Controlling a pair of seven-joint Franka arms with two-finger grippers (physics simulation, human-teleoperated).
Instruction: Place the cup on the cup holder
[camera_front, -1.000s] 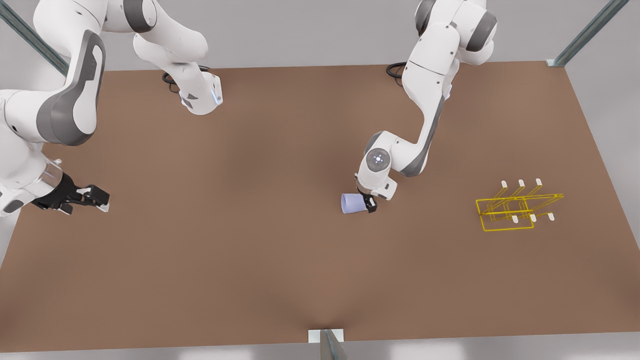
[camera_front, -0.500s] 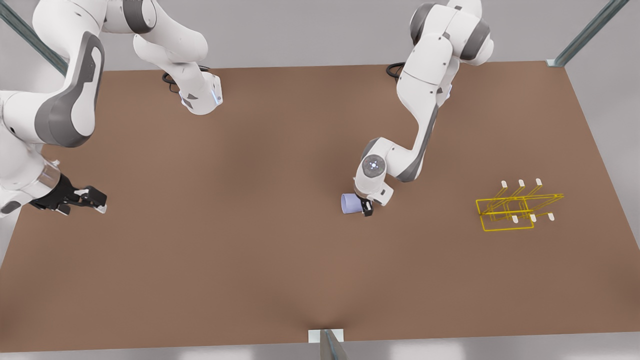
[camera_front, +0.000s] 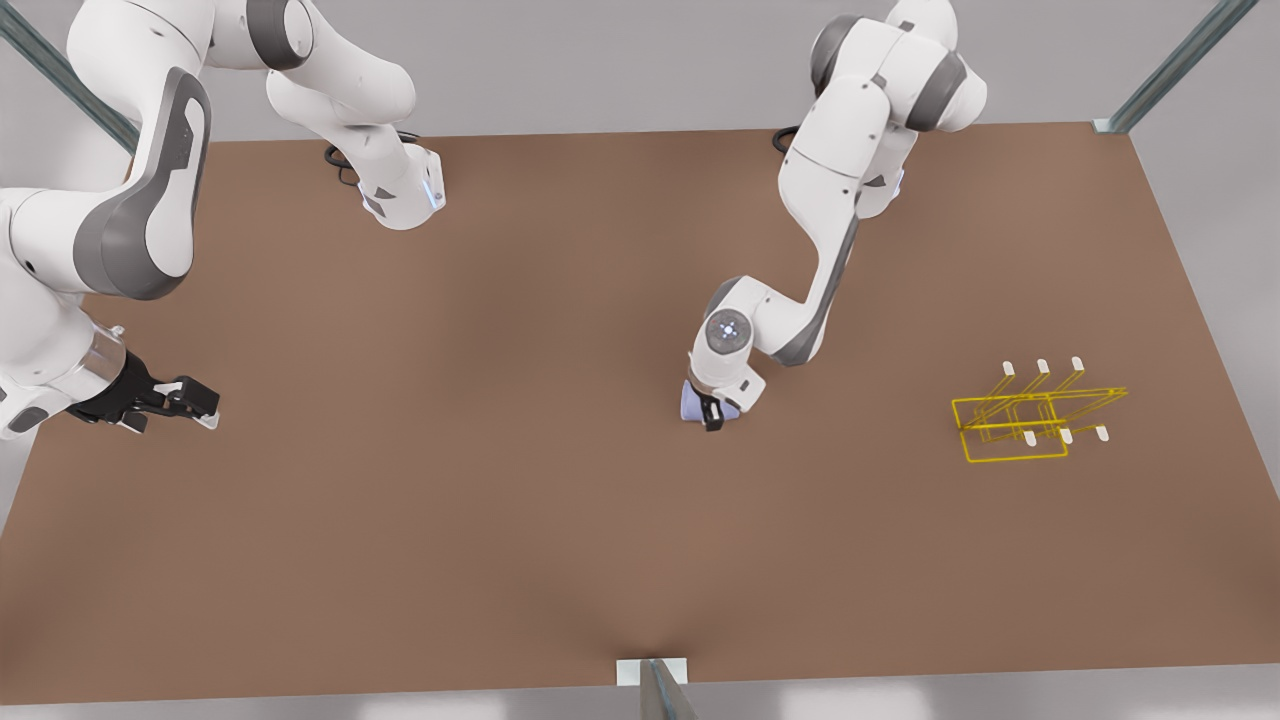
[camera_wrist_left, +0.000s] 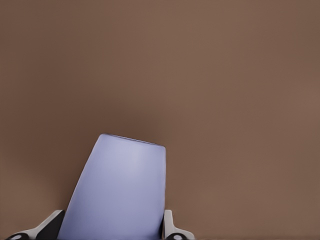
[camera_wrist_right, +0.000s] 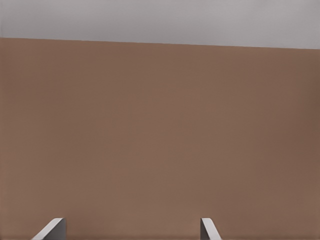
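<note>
The lavender-blue cup (camera_front: 690, 405) lies on its side on the brown table (camera_front: 500, 520), a little right of centre in the front view. My left gripper (camera_front: 712, 412) reaches down over it and is shut on the cup. In the left wrist view the cup (camera_wrist_left: 120, 190) sits between the two fingers (camera_wrist_left: 169, 227) of the left gripper (camera_wrist_left: 114, 215), each touching a side. The yellow wire cup holder (camera_front: 1000, 400) with white-tipped prongs stands far off at the front view's right. My right gripper (camera_front: 200, 405) waits open at the front view's left edge, and the right gripper (camera_wrist_right: 132, 222) holds nothing.
Both arm bases (camera_front: 405, 195) stand along the table's far edge. A metal post (camera_front: 660, 690) rises at the near edge's middle. Bare brown tabletop stretches between the cup and the cup holder.
The left gripper slid toward the front view's left, from the cup's end to over its body, and its fingers now clasp it. The right gripper barely shifted.
</note>
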